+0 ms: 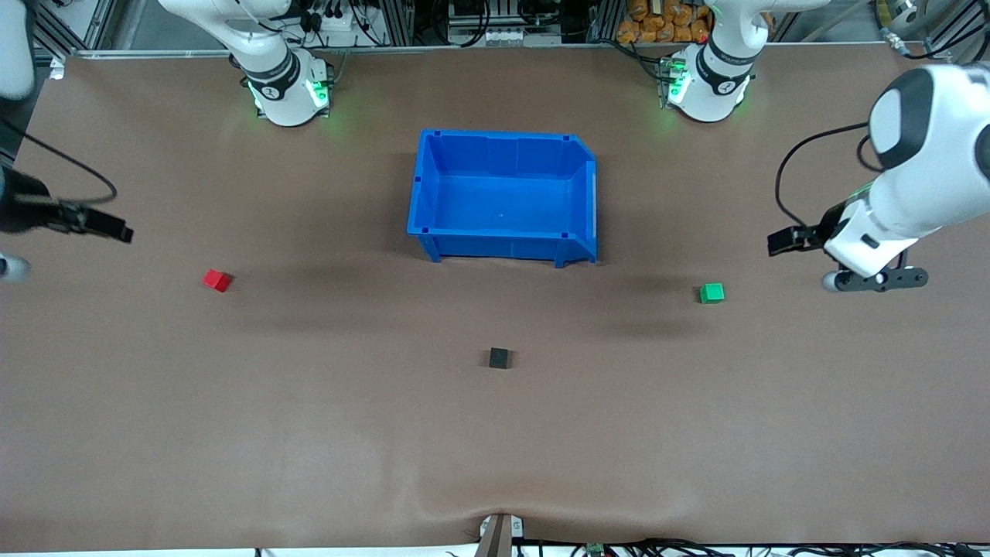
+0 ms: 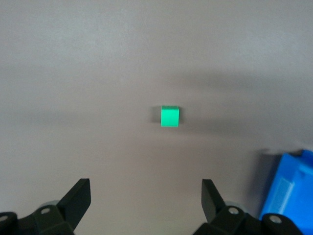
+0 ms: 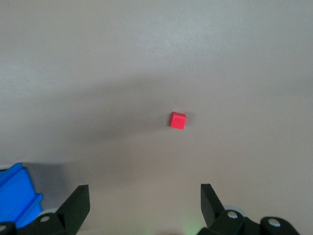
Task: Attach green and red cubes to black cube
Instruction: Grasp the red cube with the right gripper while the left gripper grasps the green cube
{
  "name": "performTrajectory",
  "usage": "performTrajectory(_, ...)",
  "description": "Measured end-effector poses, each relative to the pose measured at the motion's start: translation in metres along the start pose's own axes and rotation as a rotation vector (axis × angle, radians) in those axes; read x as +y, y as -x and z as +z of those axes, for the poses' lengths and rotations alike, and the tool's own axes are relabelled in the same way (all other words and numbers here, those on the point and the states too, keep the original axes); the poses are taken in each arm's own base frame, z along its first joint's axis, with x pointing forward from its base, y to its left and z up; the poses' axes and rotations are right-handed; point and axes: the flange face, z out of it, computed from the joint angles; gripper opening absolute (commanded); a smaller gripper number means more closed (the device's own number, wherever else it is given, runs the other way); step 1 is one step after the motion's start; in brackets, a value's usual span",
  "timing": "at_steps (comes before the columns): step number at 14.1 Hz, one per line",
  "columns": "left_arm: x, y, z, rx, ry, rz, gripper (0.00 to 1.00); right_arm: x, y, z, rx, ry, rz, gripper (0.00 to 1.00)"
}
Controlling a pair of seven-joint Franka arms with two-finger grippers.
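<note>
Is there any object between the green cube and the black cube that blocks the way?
Nothing visible does. Only bare table lies between the green cube and the black cube. The blue bin stands farther from the front camera, off that path.

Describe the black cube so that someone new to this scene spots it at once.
Start at the blue bin in the middle of the table. Nearer the front camera than the bin sits the black cube, alone on the brown tabletop. The red cube and green cube lie toward the table's ends; only this cube is black.
</note>
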Motion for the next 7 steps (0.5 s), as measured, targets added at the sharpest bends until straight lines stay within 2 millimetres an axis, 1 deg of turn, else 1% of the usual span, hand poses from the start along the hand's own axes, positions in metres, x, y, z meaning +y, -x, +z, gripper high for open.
performTrajectory(2, -0.005, -0.003, 0.037, 0.022, 0.005, -0.018, 1.00, 0.009, -0.031, 0.043, -0.037, 0.004, 0.021, 1.00)
performTrajectory(4, -0.010, 0.002, 0.068, 0.038, 0.009, -0.028, 1.00, 0.019, -0.054, 0.094, -0.110, 0.011, 0.045, 1.00)
performTrajectory(5, -0.012, 0.004, 0.080, 0.045, 0.010, -0.033, 1.00, 0.026, -0.064, 0.120, -0.151, 0.013, 0.057, 1.00)
performTrajectory(7, -0.014, 0.006, 0.100, 0.043, 0.012, -0.052, 1.00, 0.041, -0.077, 0.169, -0.230, 0.017, 0.088, 1.00)
